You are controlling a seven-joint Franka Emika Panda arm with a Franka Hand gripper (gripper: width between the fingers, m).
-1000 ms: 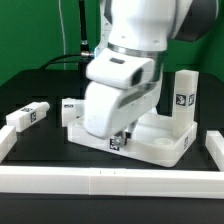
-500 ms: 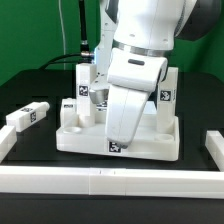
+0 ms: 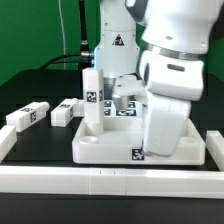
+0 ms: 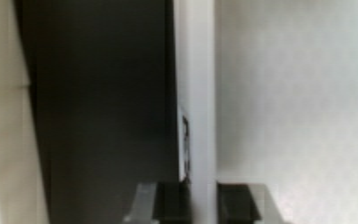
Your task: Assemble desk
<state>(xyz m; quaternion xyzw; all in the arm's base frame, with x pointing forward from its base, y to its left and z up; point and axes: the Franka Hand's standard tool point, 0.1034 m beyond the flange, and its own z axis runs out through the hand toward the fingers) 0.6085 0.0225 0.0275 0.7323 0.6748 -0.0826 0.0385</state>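
The white desk panel (image 3: 110,148) lies on the black table with its raised rim up. One square leg (image 3: 92,95) stands upright in its far corner socket on the exterior view's left. My gripper (image 3: 160,148) reaches down onto the middle of the panel's front rim; the arm hides that part. In the wrist view the gripper (image 4: 202,200) is shut on the panel's thin white rim (image 4: 197,120), one dark finger (image 4: 163,203) on each side. Two loose legs (image 3: 28,115) (image 3: 65,112) lie on the table at the exterior view's left.
The marker board (image 3: 124,108) lies flat behind the panel. Long white rails (image 3: 100,181) frame the black surface along the front and at the exterior view's left (image 3: 5,145) and right (image 3: 214,145). The arm's body fills the exterior view's upper right.
The panel has turned and slid toward the exterior view's right, held by my gripper. The arm has swung right with it. The second upright leg is now hidden behind the arm.
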